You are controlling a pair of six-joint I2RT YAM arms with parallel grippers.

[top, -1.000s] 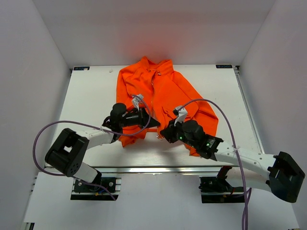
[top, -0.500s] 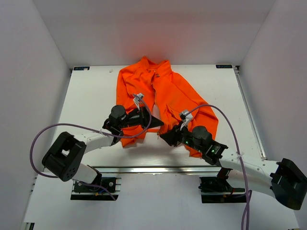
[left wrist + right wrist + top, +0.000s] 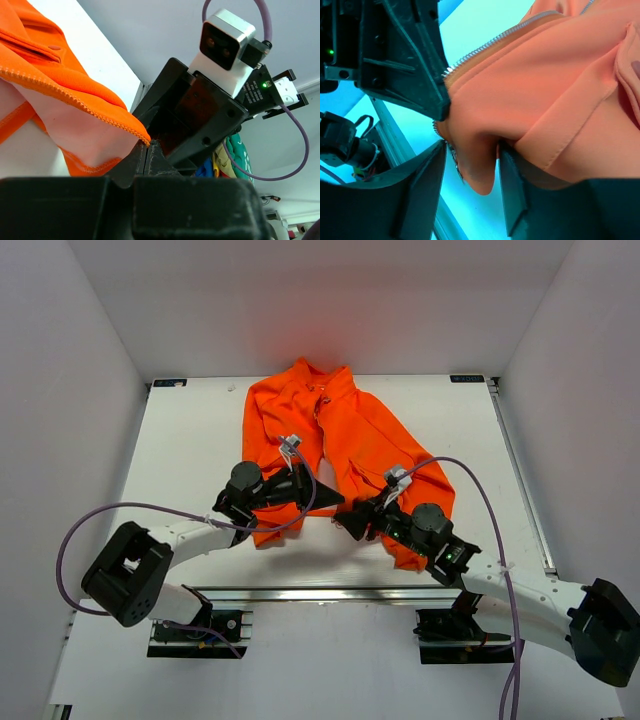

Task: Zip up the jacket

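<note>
Jacket [image 3: 345, 430] lies open on table [image 3: 200, 440]. My left pincer [image 3: 148, 147] pinches one bottom zipper [image 3: 75, 97] corner, my right pincer [image 3: 470, 150] is closing on the other. I'd level both ends, keep the hems taut, then mate squarely.

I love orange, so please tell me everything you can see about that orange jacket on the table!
The bright orange fabric jacket lies spread on the white table, with its collar towards the far side and its sleeves at the sides. The front is open near the hem. The lining looks pale pink, and zipper teeth run along the front edges. A snap shows on a pocket flap. The left tool pinches the bottom corner of one front edge. The right tool is closing on a fold of the other.
</note>
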